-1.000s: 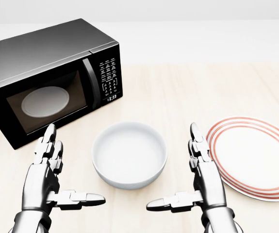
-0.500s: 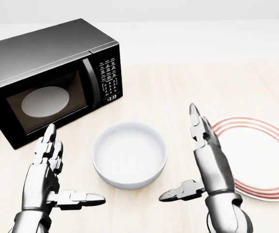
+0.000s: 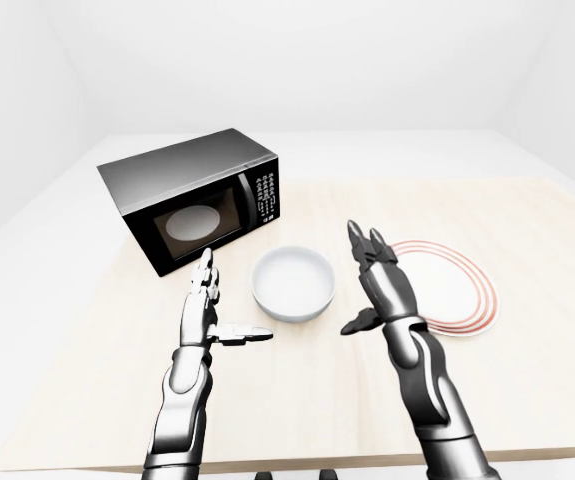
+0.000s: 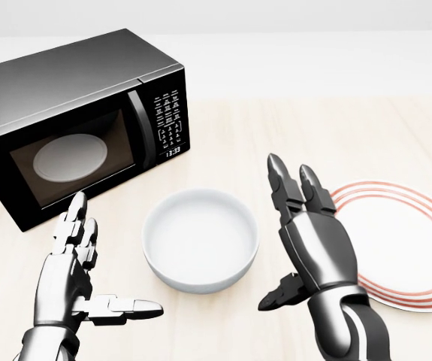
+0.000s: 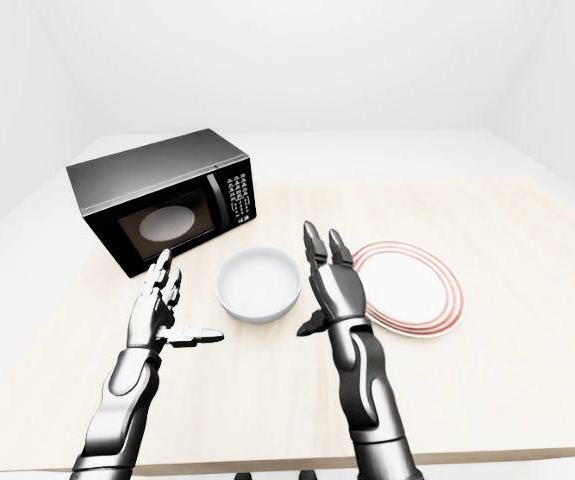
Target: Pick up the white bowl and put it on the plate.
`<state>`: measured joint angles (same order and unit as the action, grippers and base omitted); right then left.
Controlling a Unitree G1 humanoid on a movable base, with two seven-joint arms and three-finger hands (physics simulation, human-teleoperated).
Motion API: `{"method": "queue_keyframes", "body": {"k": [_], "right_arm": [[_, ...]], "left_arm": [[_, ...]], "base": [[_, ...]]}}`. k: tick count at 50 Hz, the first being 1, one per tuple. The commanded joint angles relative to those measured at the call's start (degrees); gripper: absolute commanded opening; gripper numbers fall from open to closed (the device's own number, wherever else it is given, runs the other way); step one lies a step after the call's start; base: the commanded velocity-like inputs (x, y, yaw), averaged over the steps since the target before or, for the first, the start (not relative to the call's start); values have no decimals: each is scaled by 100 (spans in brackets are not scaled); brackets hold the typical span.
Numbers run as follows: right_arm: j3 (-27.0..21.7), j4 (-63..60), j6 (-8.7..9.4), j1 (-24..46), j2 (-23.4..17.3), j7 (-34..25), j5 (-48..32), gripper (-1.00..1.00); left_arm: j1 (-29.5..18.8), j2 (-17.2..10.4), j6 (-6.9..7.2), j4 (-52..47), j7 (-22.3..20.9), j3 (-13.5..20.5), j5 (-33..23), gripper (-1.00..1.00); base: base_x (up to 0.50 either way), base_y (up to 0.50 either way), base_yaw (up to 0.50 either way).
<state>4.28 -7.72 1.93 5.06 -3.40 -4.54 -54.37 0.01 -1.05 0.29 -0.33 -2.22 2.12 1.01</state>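
Right robot hand (image 4: pixel 306 248) raised, fingers spread

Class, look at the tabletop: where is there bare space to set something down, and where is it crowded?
Bare wood lies along the table's far side, above the red-ringed white plate and right of the black microwave, and along the near edge below the plate. It is crowded around the white bowl, flanked by the open left hand and right hand, with the microwave close by.
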Motion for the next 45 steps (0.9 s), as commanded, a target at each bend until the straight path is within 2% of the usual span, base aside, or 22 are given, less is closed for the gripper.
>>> {"method": "queue_keyframes", "body": {"k": [1, 7, 15, 23, 36, 45], "right_arm": [[162, -63, -96, -33, 17, -416, -577, 100], [205, -178, -152, -76, 43, -658, -760, 100], [320, -541, -119, -54, 79, -1184, -1105, 100], [432, -580, -194, -39, 159, -1465, -1382, 100], [738, -196, -485, -15, 222, -1648, -1942, 100], [850, 4, -604, 97, 310, -1724, -2216, 100]], "left_arm": [[0, 0, 0, 0, 1, 0, 0, 100], [0, 0, 0, 0, 0, 0, 0, 100], [0, 0, 1, 0, 1, 0, -1, 100], [0, 0, 1, 0, 1, 0, 0, 100], [0, -1, 2, -1, 1, -1, -2, 100], [0, 0, 0, 0, 1, 0, 1, 100]], "base": [[0, 0, 0], [0, 0, 0], [0, 0, 0], [0, 0, 0], [0, 0, 0], [0, 0, 0]]}}
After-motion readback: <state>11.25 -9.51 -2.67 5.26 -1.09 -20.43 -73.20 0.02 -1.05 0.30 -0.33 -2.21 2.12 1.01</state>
